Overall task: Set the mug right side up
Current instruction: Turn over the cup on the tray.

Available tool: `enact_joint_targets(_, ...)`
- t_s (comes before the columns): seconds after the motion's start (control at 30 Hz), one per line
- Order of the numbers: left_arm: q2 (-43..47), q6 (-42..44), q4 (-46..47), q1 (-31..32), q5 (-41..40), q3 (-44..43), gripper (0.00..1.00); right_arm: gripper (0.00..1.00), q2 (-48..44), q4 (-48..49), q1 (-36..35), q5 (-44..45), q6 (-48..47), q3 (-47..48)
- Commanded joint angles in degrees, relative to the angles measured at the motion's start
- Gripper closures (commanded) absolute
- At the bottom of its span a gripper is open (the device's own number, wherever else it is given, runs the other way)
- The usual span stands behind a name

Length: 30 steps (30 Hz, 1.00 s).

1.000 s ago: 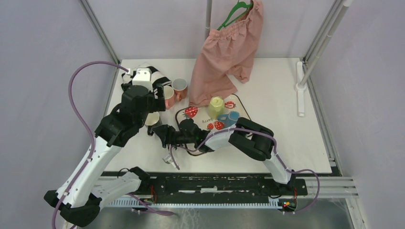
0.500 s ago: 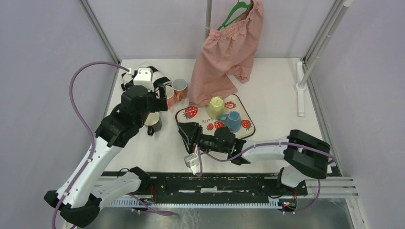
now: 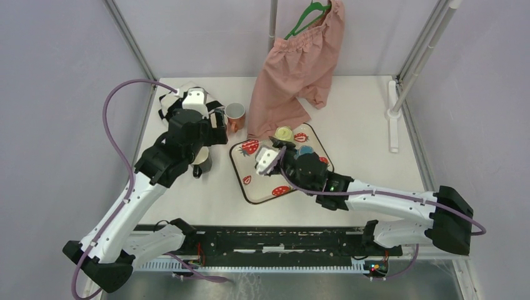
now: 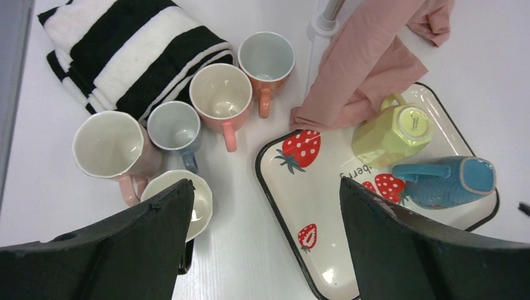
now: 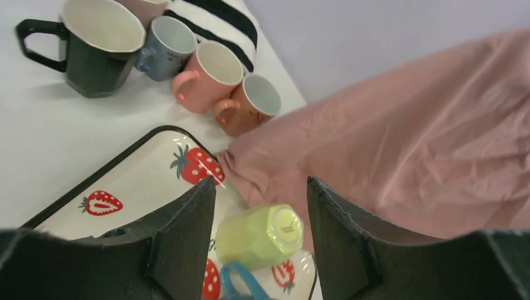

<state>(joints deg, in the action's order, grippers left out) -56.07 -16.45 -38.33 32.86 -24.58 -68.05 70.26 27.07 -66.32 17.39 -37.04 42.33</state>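
A yellow-green mug (image 3: 283, 133) stands bottom up on the strawberry tray (image 3: 250, 186), at its far side. A blue mug (image 4: 450, 181) sits beside it, its base showing too. My right gripper (image 3: 286, 152) hovers open over the tray; in the right wrist view the yellow-green mug (image 5: 256, 236) lies between and below its open fingers (image 5: 187, 231), not touched. My left gripper (image 3: 215, 122) is open and empty, high above the upright mugs; in its wrist view the gripper (image 4: 265, 187) frames bare table and the tray's left part, with the yellow-green mug (image 4: 392, 128) off to the right.
Left of the tray stand upright mugs: orange (image 4: 267, 59), pink (image 4: 220, 100), blue-grey (image 4: 175, 125), pale pink (image 4: 112, 147) and black (image 5: 94, 44). A striped towel (image 4: 125, 50) lies behind them. Pink shorts (image 3: 294, 69) hang down onto the tray's far edge.
My right arm has swung from the black mug at the left, across to the right, and now hangs over the tray. My left gripper has shifted slightly back and right.
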Motion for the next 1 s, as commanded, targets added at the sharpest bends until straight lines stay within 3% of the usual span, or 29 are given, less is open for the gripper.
enact_joint_targets(0.0, 0.01, -3.78, 4.1, -0.17, 2.33, 0.86, 0.08, 0.39, 0.18, -22.92, 3.99, 9.16, 19.75, 10.8)
enact_joint_targets(0.17, 1.08, -4.86, 5.96, -0.17, 5.22, 2.48, 0.08, 0.36, -0.47, -32.5, 11.49, 5.22, 31.81, 15.61)
enact_joint_targets(0.43, 0.74, -4.68, 5.85, -0.17, 7.71, 4.14, 0.07, 0.34, 7.11, -48.36, 24.0, -11.16, 43.39, 26.04)
enact_joint_targets(0.63, 0.08, -4.62, 5.7, -0.17, 7.13, 5.05, 0.07, 0.32, 13.58, -56.73, 26.97, -14.94, 41.38, 31.63)
enact_joint_targets(0.97, -0.33, -6.12, 5.46, -0.16, 7.84, 7.09, 0.07, 0.32, 24.0, -66.17, 29.12, -13.34, 34.22, 37.08)
